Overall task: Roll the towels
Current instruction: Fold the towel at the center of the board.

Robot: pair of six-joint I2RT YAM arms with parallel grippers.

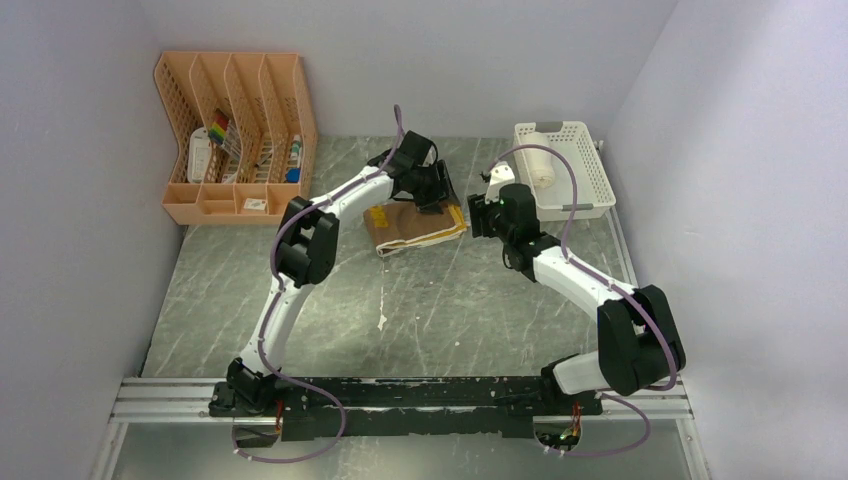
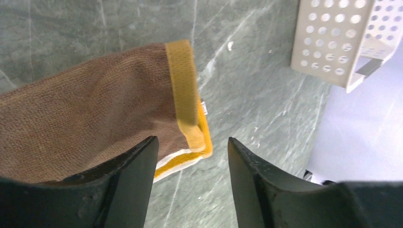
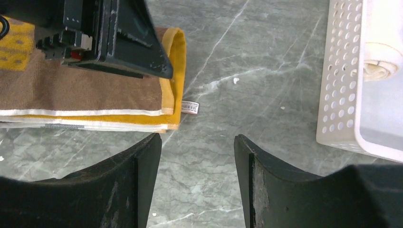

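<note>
A folded brown towel [image 1: 410, 230] with mustard-yellow and cream edges lies flat in the middle of the table. In the left wrist view its brown face [image 2: 95, 118] ends in a yellow band [image 2: 183, 80]. My left gripper [image 2: 192, 147] hovers open over that right-hand end, with nothing between its fingers. My right gripper [image 3: 197, 142] is open too, over bare table just right of the towel's corner [image 3: 173, 114]. It holds nothing. A rolled cream-white towel [image 3: 382, 59] lies in the white basket [image 3: 340, 95].
The white mesh basket [image 1: 600, 175] stands at the back right, close to my right arm. An orange desk organiser [image 1: 235, 135] with small items fills the back left corner. Walls close in on both sides. The left gripper's body [image 3: 119, 38] overhangs the towel.
</note>
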